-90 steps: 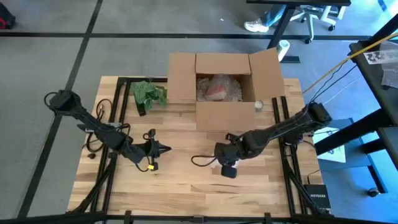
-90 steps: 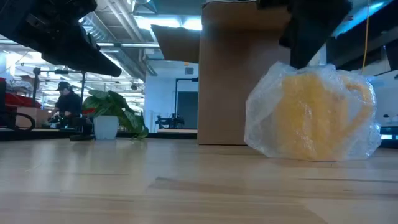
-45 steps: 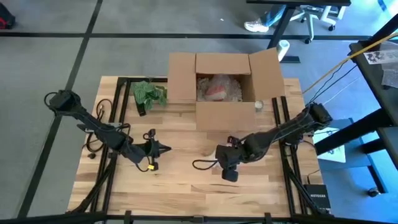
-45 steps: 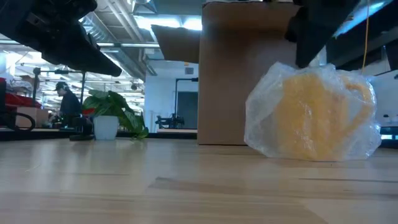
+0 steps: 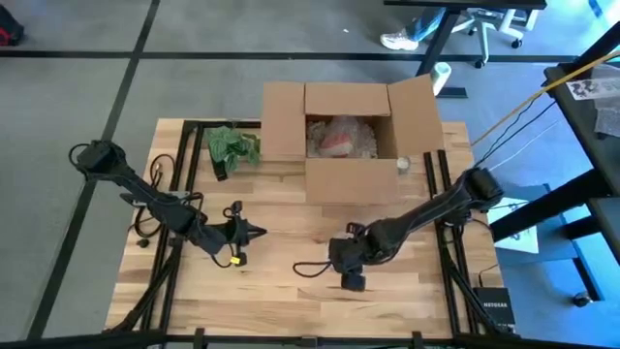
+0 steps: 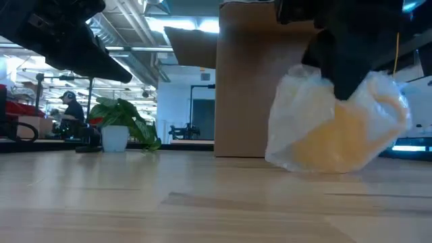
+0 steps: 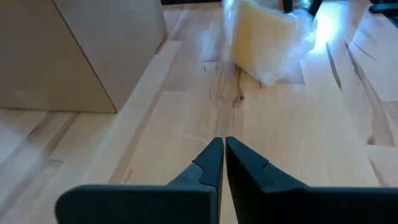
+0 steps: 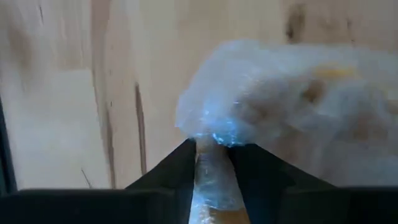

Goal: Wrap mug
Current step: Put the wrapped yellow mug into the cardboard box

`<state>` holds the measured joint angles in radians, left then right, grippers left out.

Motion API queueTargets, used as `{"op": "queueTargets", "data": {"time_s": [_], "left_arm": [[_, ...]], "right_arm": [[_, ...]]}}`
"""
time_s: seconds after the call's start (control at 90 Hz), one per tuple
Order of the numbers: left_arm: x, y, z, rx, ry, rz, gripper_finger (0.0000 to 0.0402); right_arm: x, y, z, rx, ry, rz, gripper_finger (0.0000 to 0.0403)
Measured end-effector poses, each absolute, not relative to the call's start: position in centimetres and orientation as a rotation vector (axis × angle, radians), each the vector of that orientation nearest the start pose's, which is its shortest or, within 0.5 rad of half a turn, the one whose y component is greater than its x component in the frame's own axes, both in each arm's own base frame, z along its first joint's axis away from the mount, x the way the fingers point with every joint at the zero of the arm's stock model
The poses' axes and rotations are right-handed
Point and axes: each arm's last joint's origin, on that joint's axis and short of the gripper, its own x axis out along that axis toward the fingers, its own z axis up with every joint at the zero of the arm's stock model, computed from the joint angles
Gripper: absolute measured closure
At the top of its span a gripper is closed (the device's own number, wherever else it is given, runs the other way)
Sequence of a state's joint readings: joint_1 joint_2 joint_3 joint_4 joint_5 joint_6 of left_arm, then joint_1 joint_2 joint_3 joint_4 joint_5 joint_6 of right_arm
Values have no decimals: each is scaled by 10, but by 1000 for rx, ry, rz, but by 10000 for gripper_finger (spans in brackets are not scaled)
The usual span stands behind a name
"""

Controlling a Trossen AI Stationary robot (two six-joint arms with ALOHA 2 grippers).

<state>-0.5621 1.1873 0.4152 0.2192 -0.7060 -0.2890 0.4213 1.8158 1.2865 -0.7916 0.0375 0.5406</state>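
Note:
The mug [image 6: 337, 128] is yellow and wrapped in clear bubble plastic; it stands tipped on the wooden table, right of centre. From above, my right gripper [image 8: 211, 149] comes down onto it, shut on the wrap, and the arm [image 5: 407, 225] hides the mug in the high view. The left wrist view shows the wrapped mug [image 7: 267, 37] farther off. My left gripper [image 7: 222, 155] is shut and holds nothing, over the table's left half [image 5: 258, 232]. My right gripper pinches a gathered bunch of the clear wrap [image 8: 210, 138] between its two fingers, at the top of the wrapped mug. The fingers point down from above. The mug is tilted under them; whether its underside [image 6: 317, 165] still touches the table I cannot tell.
An open cardboard box [image 5: 349, 170] stands at the far middle of the table with a wrapped bundle [image 5: 339, 138] inside. A small green plant [image 5: 231, 145] sits left of the box. Bare wood lies between the two grippers and along the near edge.
My right gripper has moved toward the table's near edge and a little left, come down and closed on the wrap. The wrapped mug, which stood upright, has tipped over to one side under the gripper.

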Motion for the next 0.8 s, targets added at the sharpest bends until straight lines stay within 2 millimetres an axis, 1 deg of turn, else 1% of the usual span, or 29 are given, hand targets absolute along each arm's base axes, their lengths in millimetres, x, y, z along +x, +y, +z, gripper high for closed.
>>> {"op": "queueTargets", "data": {"time_s": [0.133, 0.244, 0.3, 0.489, 0.633, 0.722, 0.8], "left_arm": [[192, -99, 173, 41, 423, 190, 402], [192, -99, 173, 41, 423, 188, 402], [192, -99, 173, 41, 423, 188, 402], [192, -99, 173, 41, 423, 188, 402], [192, -99, 173, 41, 423, 188, 402], [192, -99, 173, 41, 424, 188, 402], [192, -99, 173, 41, 423, 188, 402]], "right_arm": [[318, 139, 185, 99, 1361, -76, 357], [316, 137, 188, 70, 1350, -113, 391], [316, 136, 191, 52, 1334, -132, 398], [310, 129, 203, -15, 1272, -224, 371], [307, 116, 214, -31, 1260, -299, 353], [309, 108, 218, -19, 1251, -287, 344], [312, 102, 220, 17, 1256, -243, 331]]}}
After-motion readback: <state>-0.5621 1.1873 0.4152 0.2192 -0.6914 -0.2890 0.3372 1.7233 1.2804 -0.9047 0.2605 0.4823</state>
